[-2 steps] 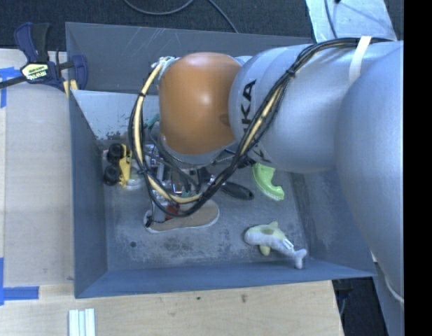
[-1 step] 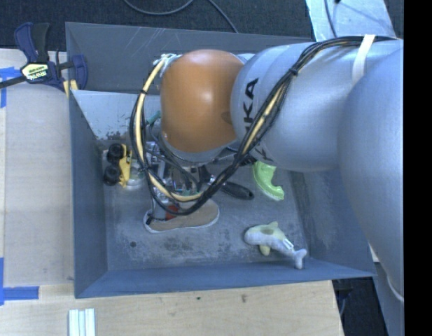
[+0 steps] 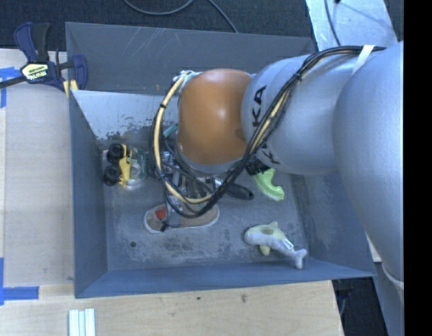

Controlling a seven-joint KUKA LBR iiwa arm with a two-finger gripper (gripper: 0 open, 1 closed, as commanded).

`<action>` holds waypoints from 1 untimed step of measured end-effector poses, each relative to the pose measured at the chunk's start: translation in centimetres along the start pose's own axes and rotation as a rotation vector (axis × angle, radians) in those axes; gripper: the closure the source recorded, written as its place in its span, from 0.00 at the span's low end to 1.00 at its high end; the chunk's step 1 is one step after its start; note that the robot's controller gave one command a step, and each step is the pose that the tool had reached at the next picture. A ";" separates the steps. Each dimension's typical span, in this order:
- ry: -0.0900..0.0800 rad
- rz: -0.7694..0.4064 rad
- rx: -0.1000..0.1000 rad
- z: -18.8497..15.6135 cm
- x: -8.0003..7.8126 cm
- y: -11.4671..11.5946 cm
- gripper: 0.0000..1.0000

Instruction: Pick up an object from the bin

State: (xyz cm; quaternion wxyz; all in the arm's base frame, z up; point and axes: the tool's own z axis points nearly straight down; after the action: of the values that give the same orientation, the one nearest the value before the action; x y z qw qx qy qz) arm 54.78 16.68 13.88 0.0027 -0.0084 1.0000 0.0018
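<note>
My gripper [image 3: 179, 199] is low in the middle of the bin, under the orange cover and wrapped in cables. Right beneath it lies a flat beige thing with a red spot [image 3: 159, 220], its left end sticking out from under the gripper; whether the two touch is hidden. To the left a yellow and black toy in clear wrap [image 3: 122, 165] rests against the bin's left wall. On the right a green plastic piece [image 3: 269, 185] pokes out from under the arm.
A grey and yellow fish-like toy [image 3: 276, 241] lies near the front right corner. The big arm covers the back and right of the bin. Bare floor shows along the front left.
</note>
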 end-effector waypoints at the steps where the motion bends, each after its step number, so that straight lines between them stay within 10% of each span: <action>1: -0.002 -0.009 0.000 4.5 -2.5 -1.6 1.00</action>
State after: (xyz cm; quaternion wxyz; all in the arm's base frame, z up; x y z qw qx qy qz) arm 57.37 15.12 9.35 0.0036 -0.0129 0.9999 0.0016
